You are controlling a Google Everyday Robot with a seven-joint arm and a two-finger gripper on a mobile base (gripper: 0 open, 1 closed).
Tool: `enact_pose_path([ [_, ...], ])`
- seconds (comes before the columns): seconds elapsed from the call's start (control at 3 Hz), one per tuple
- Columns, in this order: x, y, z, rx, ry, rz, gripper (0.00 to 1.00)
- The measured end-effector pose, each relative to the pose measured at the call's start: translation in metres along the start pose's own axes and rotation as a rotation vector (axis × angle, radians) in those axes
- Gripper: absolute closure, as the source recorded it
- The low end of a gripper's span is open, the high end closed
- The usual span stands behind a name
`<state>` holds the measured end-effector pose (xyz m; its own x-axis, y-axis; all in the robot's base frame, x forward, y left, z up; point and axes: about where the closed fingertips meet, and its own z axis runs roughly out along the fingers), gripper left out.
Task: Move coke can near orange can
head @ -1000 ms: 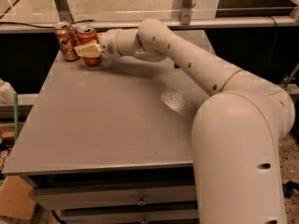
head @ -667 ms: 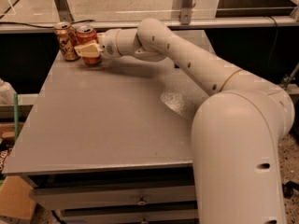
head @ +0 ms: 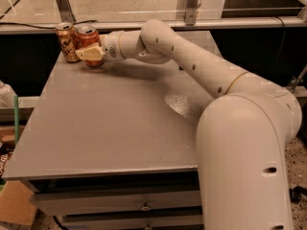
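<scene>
Nearly done: stood coke can [head: 88,38] just beside orange can [head: 66,43] at far table [head: 110,128] corner, with gripper [head: 90,55] opening round it; left to back away.

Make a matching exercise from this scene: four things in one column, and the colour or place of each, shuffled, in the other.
1. coke can
2. orange can
3. gripper
4. table

A. grey, under both cans
B. farthest left, at the table's far corner
C. cream, against the red can's front
D. red, just right of the other can

Pairs: 1-D, 2-B, 3-C, 4-A
</scene>
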<state>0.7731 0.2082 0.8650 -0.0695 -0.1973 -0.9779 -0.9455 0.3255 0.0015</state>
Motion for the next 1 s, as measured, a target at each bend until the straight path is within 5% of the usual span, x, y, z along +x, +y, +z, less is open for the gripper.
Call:
enact_pose_path([
  [0.33,0.006,0.016,0.002,-0.06,0.001,-0.002,0.0],
  [1.0,0.004,0.032,-0.032,-0.092,-0.02,-0.035,0.0],
])
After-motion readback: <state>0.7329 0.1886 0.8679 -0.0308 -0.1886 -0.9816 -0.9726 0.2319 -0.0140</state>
